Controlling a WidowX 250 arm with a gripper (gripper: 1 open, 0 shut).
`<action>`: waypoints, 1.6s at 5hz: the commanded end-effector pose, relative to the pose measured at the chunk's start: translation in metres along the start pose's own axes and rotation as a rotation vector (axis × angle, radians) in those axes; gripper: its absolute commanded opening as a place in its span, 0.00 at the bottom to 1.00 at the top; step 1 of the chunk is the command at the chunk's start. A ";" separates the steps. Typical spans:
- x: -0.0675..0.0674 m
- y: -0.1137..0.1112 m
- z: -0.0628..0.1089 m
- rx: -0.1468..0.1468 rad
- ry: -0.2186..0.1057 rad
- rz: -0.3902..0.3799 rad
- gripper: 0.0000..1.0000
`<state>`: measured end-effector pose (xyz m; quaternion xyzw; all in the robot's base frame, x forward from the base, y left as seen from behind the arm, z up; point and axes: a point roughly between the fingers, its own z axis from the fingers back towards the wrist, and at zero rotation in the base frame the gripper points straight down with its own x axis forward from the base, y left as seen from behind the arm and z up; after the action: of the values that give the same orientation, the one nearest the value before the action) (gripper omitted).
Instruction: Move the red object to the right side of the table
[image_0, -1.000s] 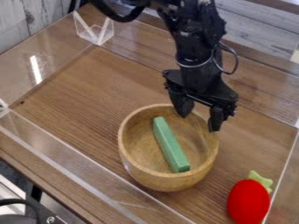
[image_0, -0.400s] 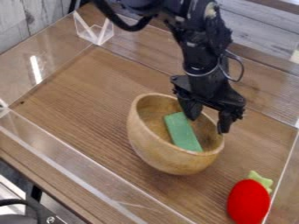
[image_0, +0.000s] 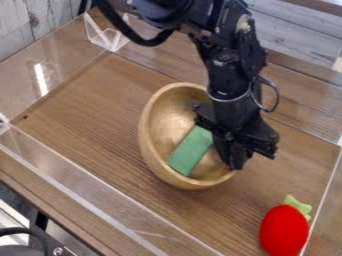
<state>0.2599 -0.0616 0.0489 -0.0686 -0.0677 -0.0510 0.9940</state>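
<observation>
Near the bottom right corner of the table (image_0: 80, 130) sits the red strawberry toy (image_0: 283, 231), green leaves on top. Nothing touches it. The tool (image_0: 238, 150) is well away from it, at the rim of the tipped wooden bowl (image_0: 167, 120). Its jaws look squeezed together there, maybe pinching the rim. A green block (image_0: 191, 150) lies inside the bowl. The strawberry looks small, light and smooth, so it may roll. Pinching its round middle from above seems best.
</observation>
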 end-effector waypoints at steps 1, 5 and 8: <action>0.006 0.004 0.020 0.011 -0.042 0.030 0.00; -0.015 -0.054 0.020 0.010 0.016 -0.010 0.00; -0.028 -0.102 0.009 0.013 0.037 -0.080 0.00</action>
<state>0.2182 -0.1526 0.0598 -0.0507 -0.0379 -0.0884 0.9941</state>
